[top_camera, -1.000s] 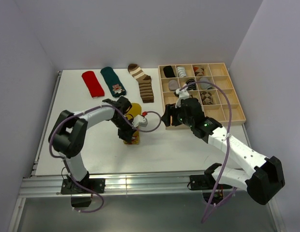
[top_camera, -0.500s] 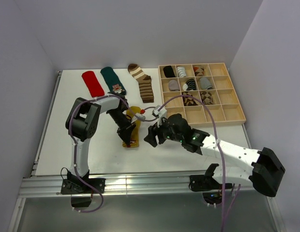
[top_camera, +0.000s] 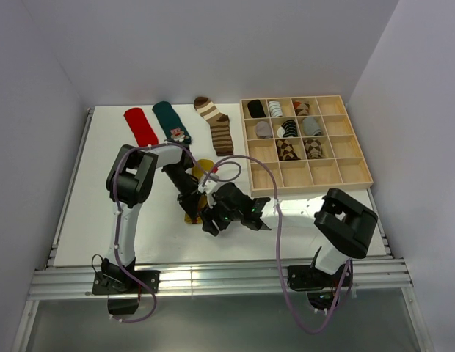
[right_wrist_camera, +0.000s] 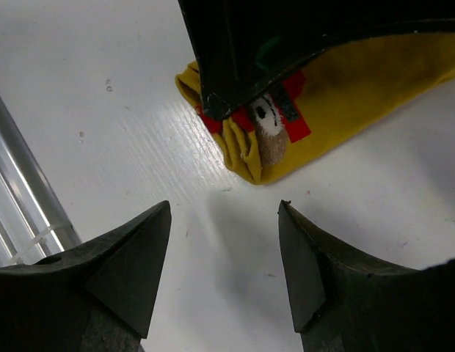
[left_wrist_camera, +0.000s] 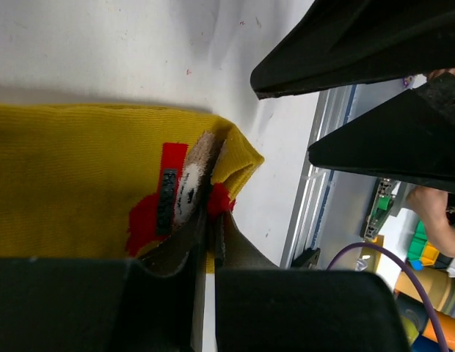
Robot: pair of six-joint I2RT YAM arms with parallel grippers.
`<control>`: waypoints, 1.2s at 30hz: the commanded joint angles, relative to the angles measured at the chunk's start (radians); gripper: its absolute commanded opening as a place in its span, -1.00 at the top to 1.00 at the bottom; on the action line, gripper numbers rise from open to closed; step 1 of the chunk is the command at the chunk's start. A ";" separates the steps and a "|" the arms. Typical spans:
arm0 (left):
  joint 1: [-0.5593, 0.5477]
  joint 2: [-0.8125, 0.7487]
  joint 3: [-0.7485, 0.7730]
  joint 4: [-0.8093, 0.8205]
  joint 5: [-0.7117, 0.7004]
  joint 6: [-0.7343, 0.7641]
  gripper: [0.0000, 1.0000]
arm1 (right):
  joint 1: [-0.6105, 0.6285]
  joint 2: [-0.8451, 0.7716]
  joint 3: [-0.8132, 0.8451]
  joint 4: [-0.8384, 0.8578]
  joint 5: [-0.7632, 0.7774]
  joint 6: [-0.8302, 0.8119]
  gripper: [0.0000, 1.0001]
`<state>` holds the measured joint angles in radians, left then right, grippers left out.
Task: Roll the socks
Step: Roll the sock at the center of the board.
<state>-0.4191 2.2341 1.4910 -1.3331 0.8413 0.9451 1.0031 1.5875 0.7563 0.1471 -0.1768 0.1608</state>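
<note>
A mustard yellow sock point(top_camera: 205, 169) with a red patch lies mid-table. My left gripper point(top_camera: 194, 201) is shut on its near end; in the left wrist view the fingers point(left_wrist_camera: 213, 220) pinch the sock's point(left_wrist_camera: 73, 183) folded edge by the red patch. Just in front of that end my right gripper point(top_camera: 210, 221) hovers low and open. In the right wrist view its fingertips point(right_wrist_camera: 224, 209) stand wide apart with bare table between them, a short way from the sock point(right_wrist_camera: 352, 95). A red sock point(top_camera: 141, 126), a dark teal sock point(top_camera: 172, 123) and a brown-and-cream striped sock point(top_camera: 216, 126) lie flat at the back.
A wooden compartment tray point(top_camera: 357, 176) at the right holds several rolled socks in its far cells. The table's near edge and metal rail point(top_camera: 213, 277) run close in front of my right gripper. The right arm's cable point(top_camera: 280, 242) loops over the table front.
My right arm swung left from the tray to the near end of the yellow sock, staying open. The left gripper kept its hold on the sock while its arm shifted.
</note>
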 commanded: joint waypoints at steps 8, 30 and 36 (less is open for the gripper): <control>0.005 0.016 0.025 -0.041 0.001 0.026 0.99 | 0.051 0.092 0.120 0.055 0.125 -0.055 -0.27; 0.026 -0.030 0.026 -0.032 0.079 0.015 0.47 | 0.043 0.227 0.124 0.117 0.158 0.016 0.88; 0.086 -0.115 0.035 0.001 0.143 0.003 0.29 | 0.008 0.220 0.113 0.080 0.079 0.085 1.00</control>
<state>-0.3630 2.2295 1.4929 -1.3460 0.9009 0.9443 1.0264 1.7988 0.8803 0.2394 -0.0650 0.1921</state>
